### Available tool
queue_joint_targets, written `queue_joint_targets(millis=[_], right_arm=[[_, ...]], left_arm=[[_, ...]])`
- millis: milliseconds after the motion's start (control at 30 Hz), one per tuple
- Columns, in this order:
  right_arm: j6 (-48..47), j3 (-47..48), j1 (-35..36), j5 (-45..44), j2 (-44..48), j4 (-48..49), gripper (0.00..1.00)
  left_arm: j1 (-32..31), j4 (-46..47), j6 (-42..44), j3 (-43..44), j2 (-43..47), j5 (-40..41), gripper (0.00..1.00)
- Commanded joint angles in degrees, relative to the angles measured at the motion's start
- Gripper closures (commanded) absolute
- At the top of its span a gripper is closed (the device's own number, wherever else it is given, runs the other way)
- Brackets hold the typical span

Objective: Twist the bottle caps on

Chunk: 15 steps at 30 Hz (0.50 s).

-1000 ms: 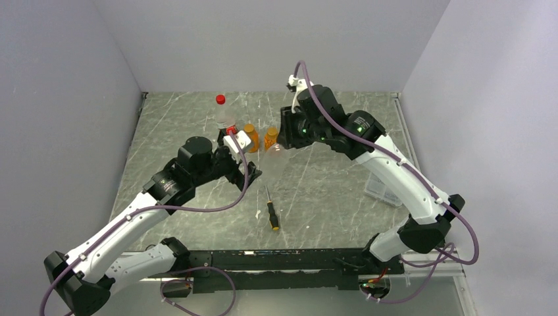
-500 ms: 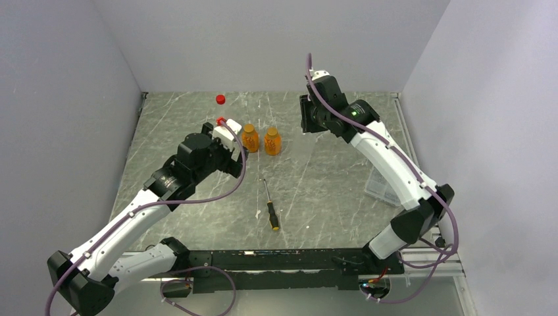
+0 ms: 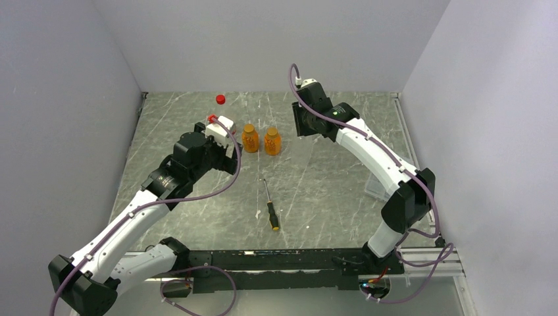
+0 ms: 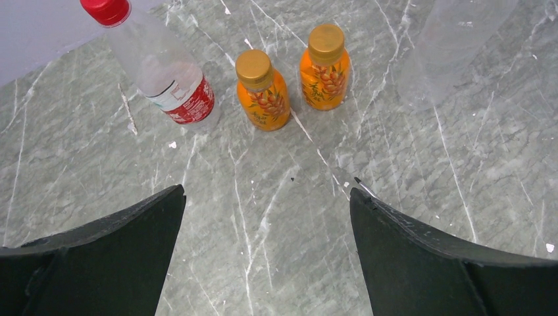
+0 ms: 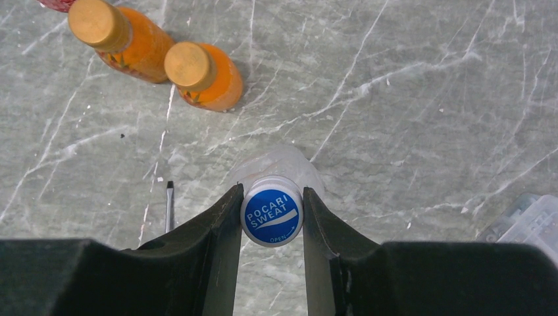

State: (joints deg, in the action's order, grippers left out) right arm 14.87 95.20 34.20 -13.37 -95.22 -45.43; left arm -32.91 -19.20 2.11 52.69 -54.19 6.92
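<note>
My right gripper is shut on the blue cap with white lettering, which sits on top of a clear bottle standing on the table. In the top view this gripper points down, right of the two amber-orange bottles. Both of those carry gold caps. The taller clear bottle with the red-white label wears a red cap. My left gripper is open and empty, well short of the bottles.
A black-and-orange-handled screwdriver lies in the middle of the marble table, its tip near my right gripper. A clear plastic box sits at the right, partly behind the right arm. Grey walls close in the back and both sides.
My left gripper has drawn back to the left, away from the bottles. My right gripper has carried the clear bottle right, away from the orange bottles, and has turned over it.
</note>
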Motion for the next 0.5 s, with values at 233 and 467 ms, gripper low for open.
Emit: queue_joint_targets(millis=[233,467], right_arm=[[-0.7,-5.0,-0.5,-0.4,1.4,5.7,0.79],[-0.2,-7.8,-0.5,-0.3,2.8,6.9,0.67]], left_arm=[[0.8,2.2,-1.6,0.0,0.3,-0.7,0.01],[1.0,2.2,-1.8,-0.1,0.1,-1.3,0.01]])
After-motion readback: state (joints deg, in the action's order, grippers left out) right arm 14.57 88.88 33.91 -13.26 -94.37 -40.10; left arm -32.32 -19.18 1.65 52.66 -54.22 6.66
